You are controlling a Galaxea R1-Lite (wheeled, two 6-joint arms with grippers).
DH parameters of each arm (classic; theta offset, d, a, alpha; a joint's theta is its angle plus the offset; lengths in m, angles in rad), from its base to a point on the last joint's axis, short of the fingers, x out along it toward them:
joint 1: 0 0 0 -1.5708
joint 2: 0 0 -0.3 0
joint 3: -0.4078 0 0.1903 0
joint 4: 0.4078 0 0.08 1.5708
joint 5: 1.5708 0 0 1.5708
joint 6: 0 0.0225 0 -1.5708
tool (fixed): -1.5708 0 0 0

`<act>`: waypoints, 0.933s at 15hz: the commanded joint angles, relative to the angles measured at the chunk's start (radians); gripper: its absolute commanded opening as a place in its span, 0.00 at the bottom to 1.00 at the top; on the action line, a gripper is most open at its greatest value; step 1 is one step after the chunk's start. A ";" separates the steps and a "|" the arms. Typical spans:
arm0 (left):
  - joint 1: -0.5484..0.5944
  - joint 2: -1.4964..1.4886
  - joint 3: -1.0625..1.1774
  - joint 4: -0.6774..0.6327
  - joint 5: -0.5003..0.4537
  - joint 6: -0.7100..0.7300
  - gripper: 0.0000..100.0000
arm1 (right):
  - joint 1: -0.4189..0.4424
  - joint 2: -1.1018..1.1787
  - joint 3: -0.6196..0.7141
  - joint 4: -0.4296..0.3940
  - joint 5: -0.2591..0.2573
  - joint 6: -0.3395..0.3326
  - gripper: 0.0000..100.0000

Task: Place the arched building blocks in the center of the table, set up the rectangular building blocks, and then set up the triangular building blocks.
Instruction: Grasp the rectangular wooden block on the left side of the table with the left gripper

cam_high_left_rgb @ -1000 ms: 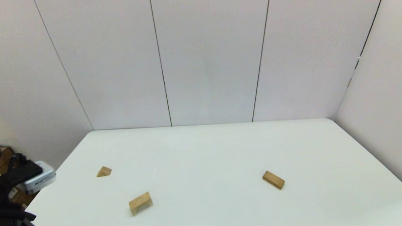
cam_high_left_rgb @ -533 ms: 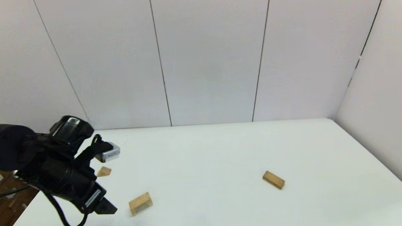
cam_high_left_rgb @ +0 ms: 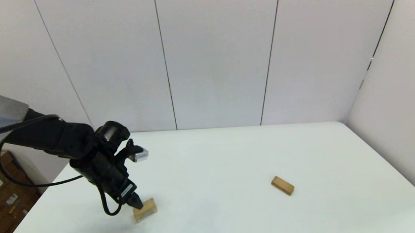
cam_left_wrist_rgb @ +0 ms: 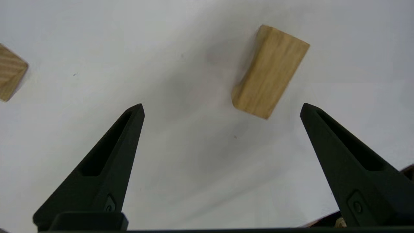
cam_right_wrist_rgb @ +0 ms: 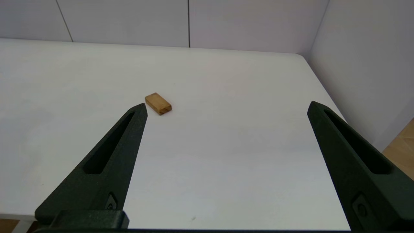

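The left gripper (cam_high_left_rgb: 137,204) hangs low over the near-left part of the table (cam_high_left_rgb: 231,158), fingers spread wide with nothing between them. In the left wrist view the two black fingers (cam_left_wrist_rgb: 110,155) stand well apart, and the arched building block (cam_left_wrist_rgb: 269,72) lies on the white surface beyond the fingertips, closer to one finger than the other and not touching either. From the head camera the gripper's tip sits just beside that block's (cam_high_left_rgb: 145,210) left end, overlapping it in the picture; contact cannot be confirmed there.

Around it, very little stands in the way. The triangular building block (cam_left_wrist_rgb: 10,77) peeks in at the edge of the left wrist view, well apart from the arched one; in the head view the arm's black body hides it. The rectangular building block (cam_high_left_rgb: 282,185) lies flat far over on the right side of the table, long axis running diagonally, its far end toward the robot's left and its near end toward the right. Cardboard boxes (cam_high_left_rgb: 0,198) sit on the floor past the table's left edge.

The arched block stands on its two feet, long axis slanting, right end angled away from the robot, and its curved cutout faces down to the table.

The right gripper (cam_right_wrist_rgb: 226,106) stays off at the near right edge, spread wide and empty, the rectangular block (cam_right_wrist_rgb: 158,103) well ahead of it.
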 commanded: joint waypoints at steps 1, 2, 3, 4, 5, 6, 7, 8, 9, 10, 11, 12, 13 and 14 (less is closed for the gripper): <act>-0.026 0.060 -0.029 0.004 -0.002 0.001 1.00 | 0.000 0.000 0.000 0.000 0.001 0.000 1.00; -0.035 0.061 -0.029 0.005 -0.003 -0.001 1.00 | 0.000 0.000 0.000 0.000 0.001 0.000 1.00; -0.041 0.063 -0.027 0.007 -0.006 0.001 1.00 | 0.000 0.000 0.000 0.000 0.001 0.000 1.00; -0.044 0.063 -0.027 0.013 -0.009 0.001 1.00 | 0.000 0.000 0.000 0.000 0.001 0.000 1.00; -0.047 0.064 -0.029 0.024 -0.009 0.001 1.00 | 0.000 0.000 0.000 0.000 0.001 0.000 1.00; -0.049 0.072 -0.030 0.027 -0.008 0.005 1.00 | 0.000 0.000 0.000 0.000 0.001 0.000 1.00; -0.049 0.078 -0.030 0.027 -0.008 0.005 1.00 | 0.000 0.000 0.000 0.000 0.001 0.000 1.00; -0.049 0.086 -0.030 0.027 -0.008 0.007 1.00 | 0.000 0.000 0.000 0.000 0.001 0.000 1.00; -0.049 0.092 -0.029 0.027 -0.008 0.025 1.00 | 0.000 0.000 0.000 0.000 0.001 0.000 1.00; -0.049 0.095 -0.029 0.027 -0.008 0.048 1.00 | 0.000 0.000 0.000 0.000 0.001 0.000 1.00; -0.049 0.095 -0.029 0.025 -0.009 0.051 1.00 | 0.000 0.000 0.000 0.000 0.001 0.000 1.00; -0.053 0.106 -0.030 0.024 -0.009 0.051 1.00 | 0.000 0.000 0.000 0.000 0.001 0.000 1.00; -0.056 0.115 -0.030 0.022 -0.009 0.051 1.00 | 0.000 0.000 0.000 0.000 0.001 0.000 1.00; -0.056 0.120 -0.030 0.021 -0.009 0.053 1.00 | 0.000 0.000 0.000 0.000 0.001 0.000 1.00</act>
